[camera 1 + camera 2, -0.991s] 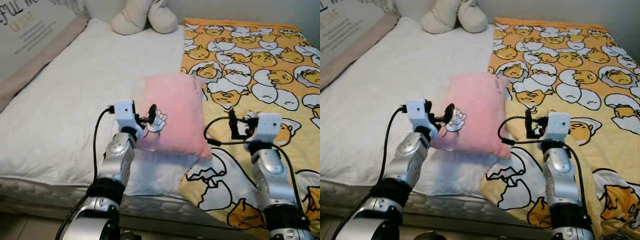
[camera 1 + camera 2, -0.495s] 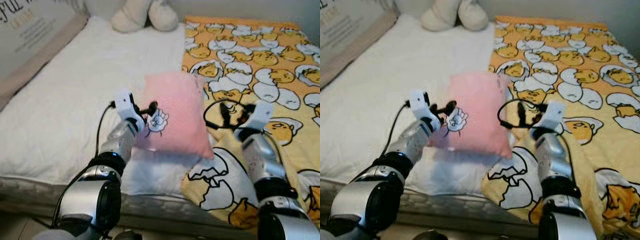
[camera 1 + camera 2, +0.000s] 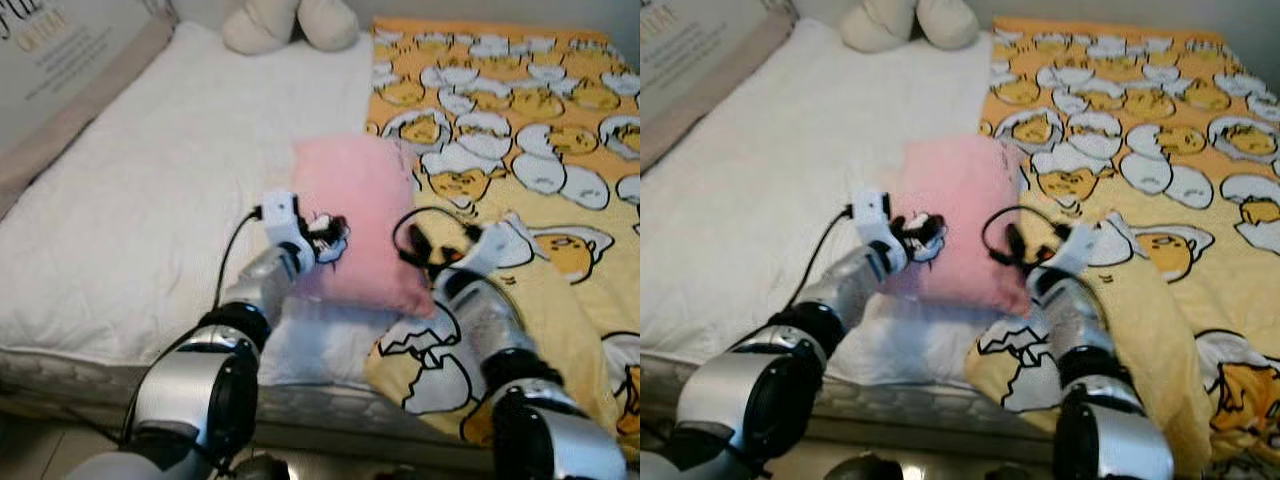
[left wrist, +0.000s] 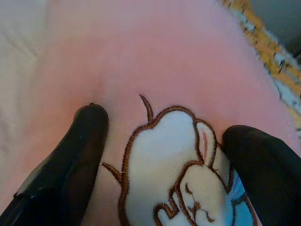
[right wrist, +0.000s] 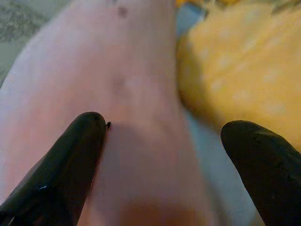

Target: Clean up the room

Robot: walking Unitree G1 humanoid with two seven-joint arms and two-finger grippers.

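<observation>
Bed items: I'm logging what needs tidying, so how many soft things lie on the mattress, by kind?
Pink square plush pillow: 1
Cream stuffed toy at the head end: 1
Yellow egg-print blanket: 1
Large grey printed cushion at the left: 1
Total: 4

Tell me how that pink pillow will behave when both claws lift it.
The pillow looks plush and puffy, so it will probably squash between the left claw and the right claw, and sag rather than hold its shape. It is likely light for its size. Its fuzzy cover should grip, not slip.
</observation>
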